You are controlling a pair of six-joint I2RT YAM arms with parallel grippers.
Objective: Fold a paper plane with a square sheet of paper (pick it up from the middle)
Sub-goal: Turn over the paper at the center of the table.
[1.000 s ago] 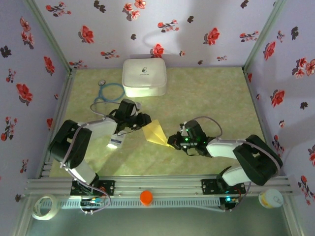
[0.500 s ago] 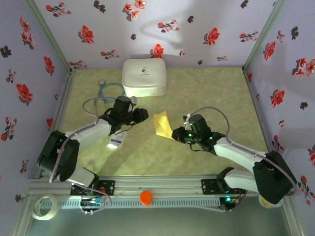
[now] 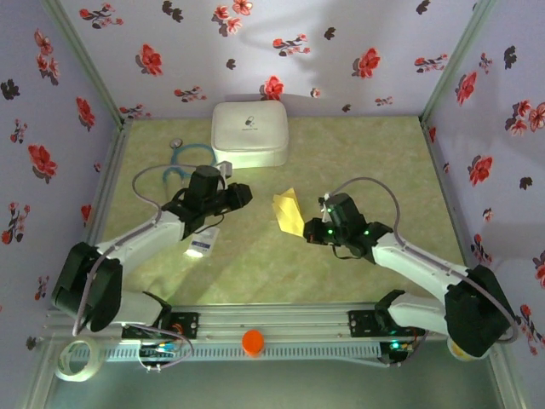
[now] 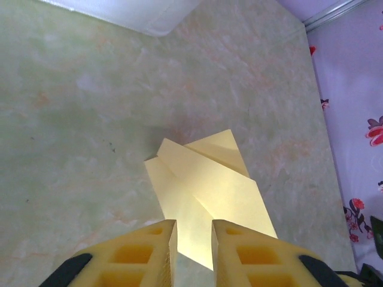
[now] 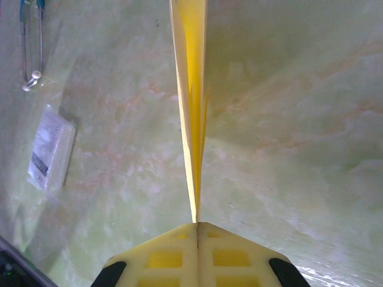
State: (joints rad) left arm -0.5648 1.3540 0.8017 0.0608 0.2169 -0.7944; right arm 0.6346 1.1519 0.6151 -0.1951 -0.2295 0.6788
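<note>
Mid-fold, the right gripper (image 5: 197, 226) clamps the part-folded yellow paper sheet (image 4: 203, 191); the left gripper (image 4: 193, 230), barely parted and empty, should probably crease it next.

left tool (image 4: 194, 233) | fingers slightly apart | folded yellow paper plane (image 4: 206, 188) just beyond
</note>
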